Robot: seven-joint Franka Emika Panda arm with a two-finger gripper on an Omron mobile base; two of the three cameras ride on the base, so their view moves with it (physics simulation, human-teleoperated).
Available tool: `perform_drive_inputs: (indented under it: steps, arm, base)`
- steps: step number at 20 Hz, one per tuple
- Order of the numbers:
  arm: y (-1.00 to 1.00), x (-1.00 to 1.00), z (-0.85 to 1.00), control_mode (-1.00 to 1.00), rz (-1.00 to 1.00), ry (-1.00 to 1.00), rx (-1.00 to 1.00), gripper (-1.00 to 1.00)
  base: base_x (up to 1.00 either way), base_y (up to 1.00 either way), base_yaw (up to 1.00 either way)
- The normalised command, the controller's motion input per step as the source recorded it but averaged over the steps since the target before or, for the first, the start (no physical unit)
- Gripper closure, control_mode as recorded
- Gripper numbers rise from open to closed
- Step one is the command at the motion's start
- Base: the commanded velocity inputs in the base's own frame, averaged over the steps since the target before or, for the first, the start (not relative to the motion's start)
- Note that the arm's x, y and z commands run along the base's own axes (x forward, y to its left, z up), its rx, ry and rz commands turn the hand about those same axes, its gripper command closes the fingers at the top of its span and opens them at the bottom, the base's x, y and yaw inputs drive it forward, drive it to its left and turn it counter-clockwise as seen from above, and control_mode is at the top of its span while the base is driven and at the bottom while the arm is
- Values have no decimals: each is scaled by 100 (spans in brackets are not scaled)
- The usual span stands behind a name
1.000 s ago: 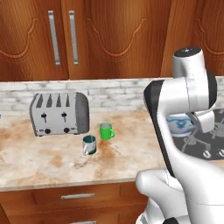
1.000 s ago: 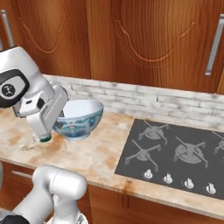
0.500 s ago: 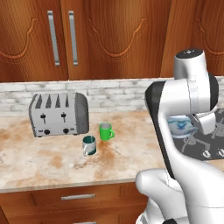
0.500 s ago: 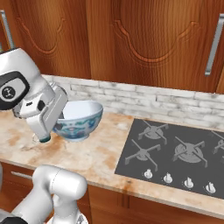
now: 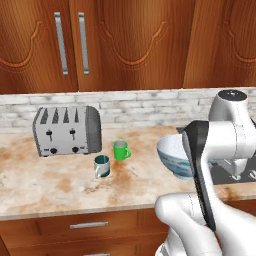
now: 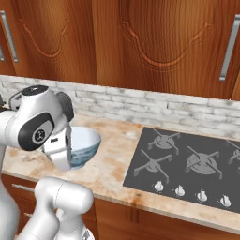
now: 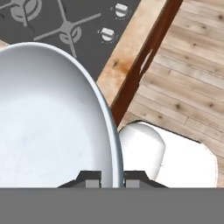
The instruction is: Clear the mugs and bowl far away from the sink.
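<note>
My gripper (image 7: 113,179) is shut on the rim of the bowl (image 7: 48,118), with one fingertip on each side of its edge. The pale blue-white bowl (image 5: 172,152) hangs beside my arm above the counter, to the right of the mugs. From the other side the bowl (image 6: 84,143) shows just left of the cooktop, partly behind my hand. The green mug (image 5: 120,150) and the grey mug with teal inside (image 5: 101,166) stand side by side on the counter in front of the toaster. The sink is out of view.
A silver four-slot toaster (image 5: 67,130) stands at the back left of the marble counter (image 5: 50,190). A black gas cooktop (image 6: 187,164) with front knobs lies to the right. Wooden cabinets hang above, and the wood floor (image 7: 188,83) shows past the counter's front edge.
My arm has swung lower and carried the bowl leftward, toward the mugs and the counter's front edge. The mugs and toaster have not moved.
</note>
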Motion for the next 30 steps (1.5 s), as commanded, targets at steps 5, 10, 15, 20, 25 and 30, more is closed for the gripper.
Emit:
perform_drive_inputs:
  steps: [5, 10, 15, 20, 25, 30]
  arm:
    - [0, 17, -89, -100, 26, 0, 1, 100]
    - [-11, 71, -45, -100, 10, -8, 0, 100]
    - [-14, 76, -41, -100, 6, -8, 0, 100]
    - [-11, 67, -42, -100, 6, -4, 0, 100]
    - [-18, 69, -36, -100, 7, -1, 0, 100]
    - [-15, 64, -46, -100, 7, 0, 0, 100]
  base:
    - [0, 0, 0]
    - [0, 0, 0]
    - [0, 0, 0]
    - [0, 0, 0]
    - [0, 0, 0]
    - [0, 0, 0]
